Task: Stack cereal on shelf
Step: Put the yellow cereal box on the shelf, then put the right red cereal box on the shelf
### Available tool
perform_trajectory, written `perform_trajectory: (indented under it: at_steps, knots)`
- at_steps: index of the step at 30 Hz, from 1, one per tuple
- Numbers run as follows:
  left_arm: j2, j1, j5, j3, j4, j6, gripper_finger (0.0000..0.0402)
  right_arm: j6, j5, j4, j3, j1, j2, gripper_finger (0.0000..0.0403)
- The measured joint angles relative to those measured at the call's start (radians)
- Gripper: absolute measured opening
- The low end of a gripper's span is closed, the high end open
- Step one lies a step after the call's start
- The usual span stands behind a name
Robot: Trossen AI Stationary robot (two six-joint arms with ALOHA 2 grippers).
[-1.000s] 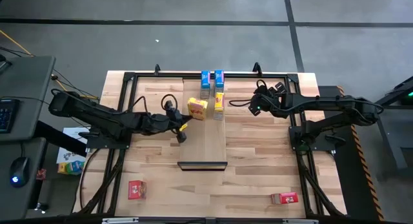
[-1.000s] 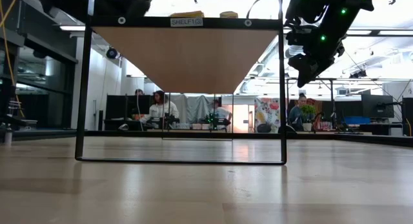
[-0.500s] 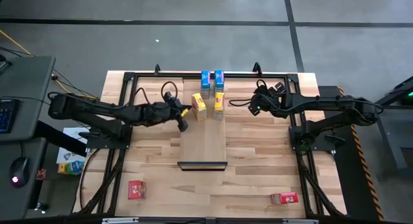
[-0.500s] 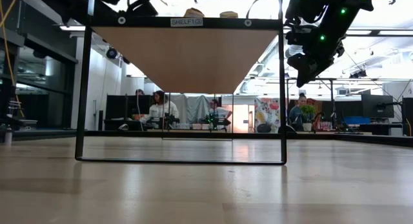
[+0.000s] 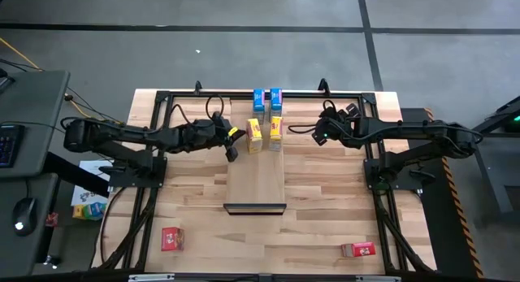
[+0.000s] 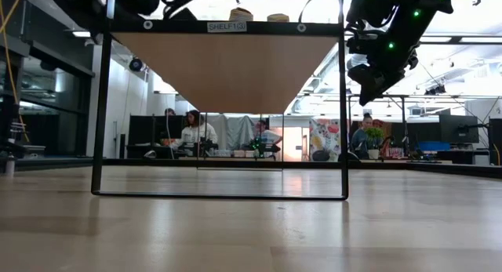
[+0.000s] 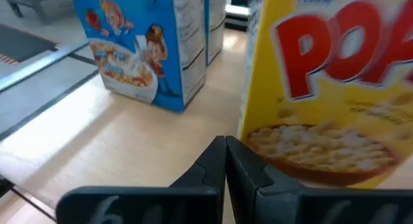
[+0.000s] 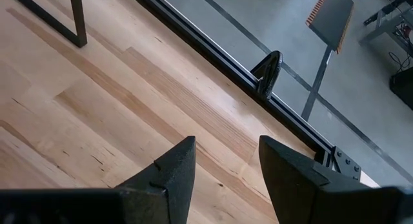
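- Your shelf (image 5: pixel 255 172) carries four cereal boxes at its far end: two blue (image 5: pixel 266 99), two yellow (image 5: pixel 265 133).
- Two red boxes (image 5: pixel 171 238) (image 5: pixel 357 250) remain on the table, well apart.
- Your left gripper (image 5: pixel 231 148), pinched closed and empty, sits just beside a yellow box.
- Your right gripper (image 5: pixel 322 136) waits part-open, empty.

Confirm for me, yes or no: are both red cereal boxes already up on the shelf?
No: in the high view both red boxes lie on the tabletop, away from the shelf.
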Motion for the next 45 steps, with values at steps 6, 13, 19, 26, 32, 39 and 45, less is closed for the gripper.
perform_trajectory:
  at_steps: [6, 13, 19, 26, 32, 39, 45]
  knots:
    - [0.048, 0.015, 0.027, 0.000, 0.052, 0.001, 0.0000, 0.000, -0.001, 0.000, 0.000, 0.000, 0.000, 0.0162]
    - [0.104, 0.028, 0.052, 0.039, 0.087, 0.001, 0.0000, 0.000, -0.001, 0.002, 0.000, 0.000, 0.000, 0.0162]
    - [0.099, 0.028, 0.033, 0.068, 0.057, 0.034, 0.0000, 0.000, -0.001, 0.002, 0.000, 0.000, 0.000, 0.0162]
    - [-0.006, 0.028, -0.048, 0.074, -0.087, 0.061, 0.0000, 0.000, -0.001, 0.002, 0.000, 0.000, 0.000, 0.0162]
    - [-0.082, -0.012, -0.060, 0.047, -0.185, 0.035, 0.0000, -0.001, -0.001, 0.002, 0.000, 0.000, 0.000, 0.0162]
    - [-0.125, -0.079, -0.056, -0.066, -0.043, 0.026, 0.0000, -0.032, -0.016, 0.001, 0.000, 0.000, 0.000, 0.0162]
    - [-0.241, -0.082, -0.057, -0.070, -0.037, 0.121, 0.0000, -0.043, -0.043, -0.029, 0.000, 0.001, 0.000, 0.0162]
